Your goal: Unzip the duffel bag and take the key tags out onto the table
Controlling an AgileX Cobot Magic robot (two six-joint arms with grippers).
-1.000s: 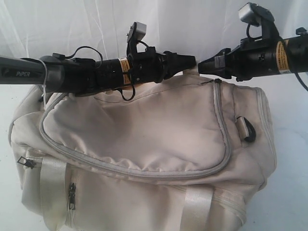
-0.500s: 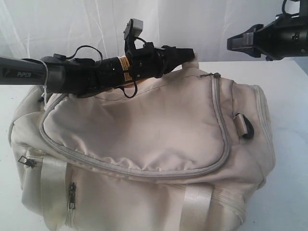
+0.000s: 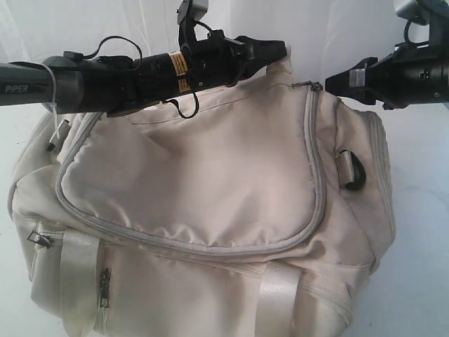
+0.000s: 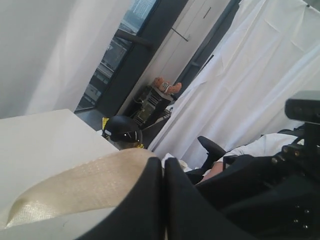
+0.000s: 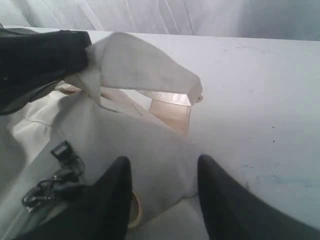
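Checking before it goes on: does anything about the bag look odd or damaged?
No damage. The bag is zipped shut; only its strap stands out, pinched in the left gripper's shut jaws and pulled upward.

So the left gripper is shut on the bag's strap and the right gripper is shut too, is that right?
Not quite: the right gripper is open, its jaws apart near the zipper pull, as the right wrist view shows. The left gripper is shut on the strap of the duffel bag.

Black left arm (image 3: 112,81), grey PIPER link (image 3: 28,88) (orange label (image 3: 179,67), looped cable (image 3: 121,42)); black right arm (image 3: 414,74).
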